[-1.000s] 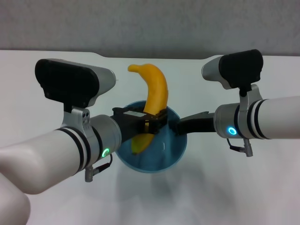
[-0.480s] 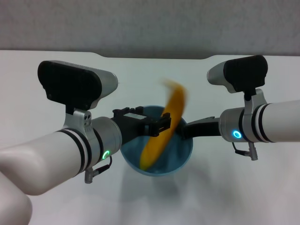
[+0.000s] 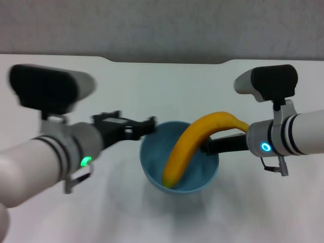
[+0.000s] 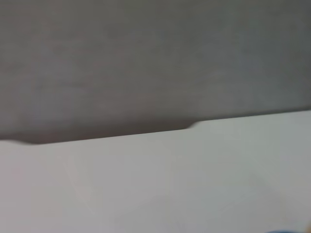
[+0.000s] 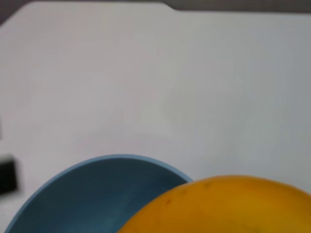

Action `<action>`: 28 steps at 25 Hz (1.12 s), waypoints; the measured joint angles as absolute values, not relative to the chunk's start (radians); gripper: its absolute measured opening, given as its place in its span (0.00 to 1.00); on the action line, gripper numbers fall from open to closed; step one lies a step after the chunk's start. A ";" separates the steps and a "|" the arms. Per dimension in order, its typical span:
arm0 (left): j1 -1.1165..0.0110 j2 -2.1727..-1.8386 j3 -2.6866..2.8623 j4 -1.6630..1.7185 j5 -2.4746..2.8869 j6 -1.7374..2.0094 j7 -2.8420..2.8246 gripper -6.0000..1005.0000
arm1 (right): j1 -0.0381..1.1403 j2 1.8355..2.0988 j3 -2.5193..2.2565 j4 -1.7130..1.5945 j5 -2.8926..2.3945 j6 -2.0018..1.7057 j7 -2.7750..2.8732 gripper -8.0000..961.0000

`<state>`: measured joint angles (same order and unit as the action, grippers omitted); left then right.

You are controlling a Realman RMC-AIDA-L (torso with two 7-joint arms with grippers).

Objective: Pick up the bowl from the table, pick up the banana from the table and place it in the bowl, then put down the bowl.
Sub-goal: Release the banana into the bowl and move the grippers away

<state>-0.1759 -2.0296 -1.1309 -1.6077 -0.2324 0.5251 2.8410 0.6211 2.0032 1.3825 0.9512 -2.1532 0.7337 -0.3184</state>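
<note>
The curved yellow-orange banana (image 3: 190, 147) leans in the light blue bowl (image 3: 152, 167), centre frame; the right pincer (image 3: 207, 147) grips the rim, and the left pincer (image 3: 147, 124) is released.

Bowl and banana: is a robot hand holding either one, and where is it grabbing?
The right gripper holds the bowl by its rim on the robot's right. The banana just leans in the bowl. The left gripper is open, holding nothing.

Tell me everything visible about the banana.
The banana is long, curved, smooth and yellow-orange. It leans in the light blue bowl: its lower end rests inside near the bottom, and its upper end arches over the rim toward the right gripper, which is at the bowl's rim. The left gripper is apart from it.
</note>
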 joint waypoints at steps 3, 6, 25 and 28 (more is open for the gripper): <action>-0.128 -2.030 -1.185 -1.607 -0.212 0.522 2.841 0.90 | 0.629 2.002 1.407 0.935 -2.157 0.744 -0.319 0.05; -0.091 -2.032 -1.239 -1.595 -0.199 0.521 2.841 0.90 | 0.657 2.001 1.440 0.918 -2.164 0.765 -0.321 0.05; -0.085 -2.036 -1.339 -1.474 -0.198 0.498 2.838 0.90 | 1.026 1.999 1.567 0.486 -2.193 0.862 -0.385 0.05; -0.090 -2.035 -1.342 -1.474 -0.198 0.498 2.838 0.90 | 1.026 1.999 1.568 0.480 -2.193 0.862 -0.385 0.05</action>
<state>-0.0896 -2.0352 -1.3424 -1.4742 -0.1976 0.4977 2.8380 1.0255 1.9988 1.5677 0.4804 -2.1935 0.8616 -0.3853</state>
